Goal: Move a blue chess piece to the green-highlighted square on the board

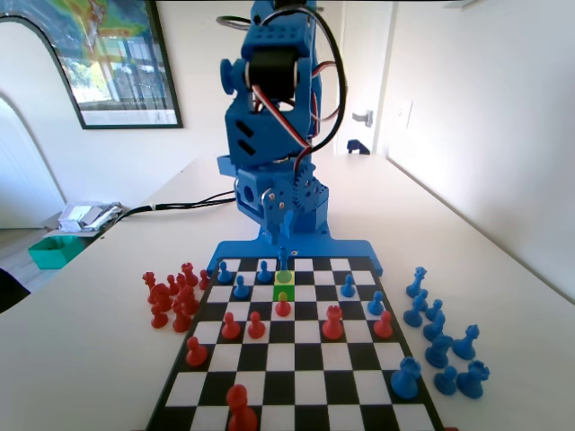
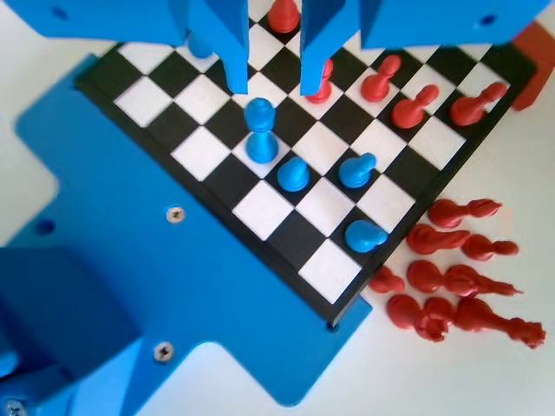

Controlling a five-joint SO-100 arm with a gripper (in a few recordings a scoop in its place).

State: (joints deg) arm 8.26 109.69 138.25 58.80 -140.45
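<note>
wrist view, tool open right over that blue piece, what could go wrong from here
1. The tool is open and the blue chess piece stands just past its tips, nearer the left jaw, so a slightly off-centre move could tip it.
2. A red piece sits beside the right jaw and a blue pawn stands close by; either might get knocked.
3. In the fixed view a red pawn crowds the green-highlighted square.

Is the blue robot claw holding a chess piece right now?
No. The gripper is open and holds nothing; the blue chess piece stands on the board just below its tips.
</note>
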